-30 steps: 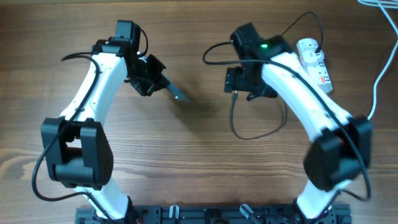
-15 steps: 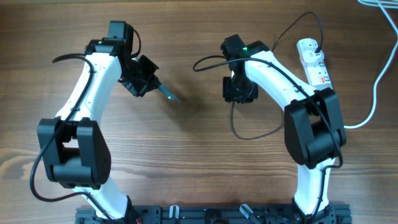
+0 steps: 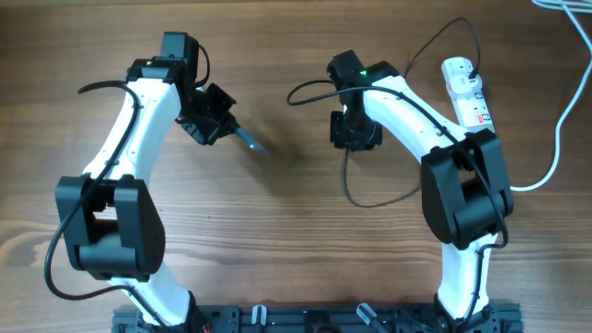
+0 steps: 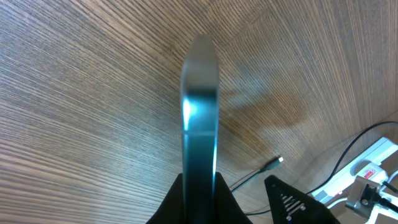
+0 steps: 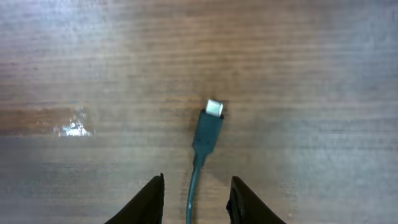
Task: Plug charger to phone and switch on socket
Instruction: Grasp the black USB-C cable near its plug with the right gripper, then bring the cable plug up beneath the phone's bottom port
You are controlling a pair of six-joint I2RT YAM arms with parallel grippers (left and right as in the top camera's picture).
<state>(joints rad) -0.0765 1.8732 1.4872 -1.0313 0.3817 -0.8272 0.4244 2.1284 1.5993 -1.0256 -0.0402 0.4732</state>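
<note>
My left gripper [image 4: 199,180] is shut on the phone [image 4: 199,112], which it holds edge-on above the table. From overhead the phone [image 3: 250,141] sticks out of the left gripper [image 3: 229,128] toward the right. The charger's black plug [image 5: 208,127] lies flat on the wood with its metal tip pointing away. My right gripper [image 5: 198,178] straddles the thin cable just behind the plug, open, with a gap on each side. Overhead, the right gripper [image 3: 350,139] sits at centre, and the charger cable [image 3: 370,199] loops below it. The socket [image 3: 467,92] lies at the far right.
A thick white cord [image 3: 564,120] runs from the socket along the right table edge. The socket [image 4: 373,165] and the plug [image 4: 273,163] also show low in the left wrist view. Bare wood lies between the arms.
The right arm has swung left and folded in over the plug, and its jaws have narrowed around the cable. The left arm has shifted slightly left with the phone.
</note>
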